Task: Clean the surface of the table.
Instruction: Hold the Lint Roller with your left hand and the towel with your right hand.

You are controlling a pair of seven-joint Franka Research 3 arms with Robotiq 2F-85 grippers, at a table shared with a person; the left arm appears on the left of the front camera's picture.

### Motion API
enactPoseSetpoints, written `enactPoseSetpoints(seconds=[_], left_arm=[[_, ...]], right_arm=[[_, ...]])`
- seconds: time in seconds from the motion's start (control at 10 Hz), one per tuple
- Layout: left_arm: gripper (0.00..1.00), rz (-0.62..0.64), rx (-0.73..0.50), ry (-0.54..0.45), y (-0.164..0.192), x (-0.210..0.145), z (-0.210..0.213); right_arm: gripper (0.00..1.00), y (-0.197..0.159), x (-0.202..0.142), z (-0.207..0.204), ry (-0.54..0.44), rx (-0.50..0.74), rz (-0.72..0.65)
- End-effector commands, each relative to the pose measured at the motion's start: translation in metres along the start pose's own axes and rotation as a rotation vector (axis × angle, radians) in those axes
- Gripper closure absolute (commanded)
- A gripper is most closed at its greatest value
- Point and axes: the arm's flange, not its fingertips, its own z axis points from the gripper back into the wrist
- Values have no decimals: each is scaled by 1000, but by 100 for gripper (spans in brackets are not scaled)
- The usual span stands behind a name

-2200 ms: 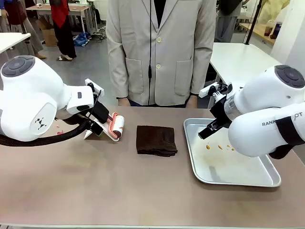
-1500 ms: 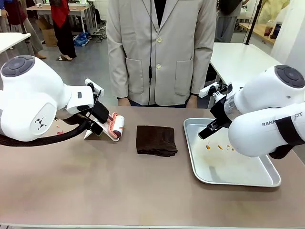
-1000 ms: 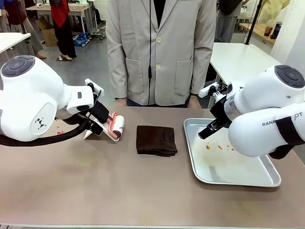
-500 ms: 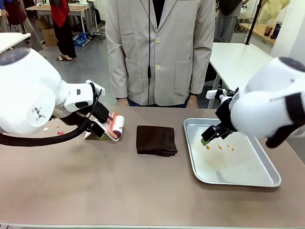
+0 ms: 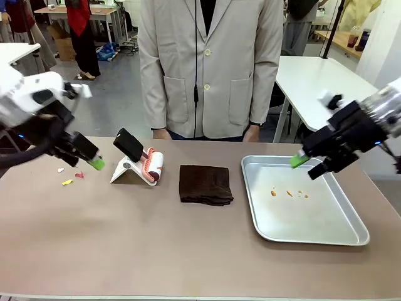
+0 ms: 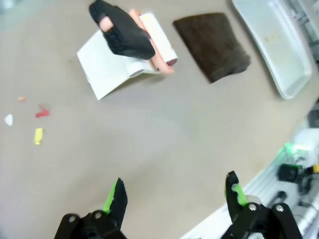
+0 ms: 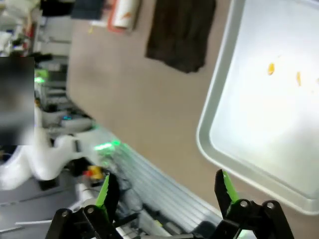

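Observation:
The brownish-taupe table [image 5: 156, 241] carries small coloured scraps [image 5: 67, 182] near its left edge; in the left wrist view the scraps [image 6: 38, 135] lie at the left on the table [image 6: 164, 134]. My left gripper [image 5: 84, 162] hangs open over the table's left end, just right of the scraps, and its fingers [image 6: 115, 196] hold nothing. My right gripper [image 5: 311, 165] hovers open above the far right of the silver tray [image 5: 313, 233]. Its fingers [image 7: 224, 186] are spread with nothing between them, above the tray's rim [image 7: 212, 117] and the table [image 7: 124, 94].
A lint roller [image 5: 152, 165] with a black handle rests on a white stand [image 5: 125, 171]; the lint roller [image 6: 158, 49] also appears from the left wrist. A folded dark brown cloth [image 5: 205, 184] lies mid-table. Orange crumbs [image 5: 288, 193] sit in the tray. A person stands at the far edge.
Both arms have swung outward. The left gripper moved left, away from the lint roller's handle. The right gripper moved right and up from the tray's left part.

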Motion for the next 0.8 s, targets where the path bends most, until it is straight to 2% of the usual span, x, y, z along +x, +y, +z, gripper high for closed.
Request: enactPoseSetpoints(seconds=[0.0,0.2,0.4,0.5,0.7], left_arm=[[0,135,-178,-133,59,-12,41],[0,296,-368,-260,141,-39,77],[0,417,-490,-386,205,-78,96],[0,486,-506,-435,230,-102,100],[0,578,-524,-504,248,-133,90]], right_arm=[[0,-27,-16,47,-107,182,-38],[0,-63,-42,87,-236,288,-101],[0,-99,-72,117,-373,348,-177],[0,-121,-83,128,-416,365,-232],[0,-171,-97,134,-450,398,-362]])
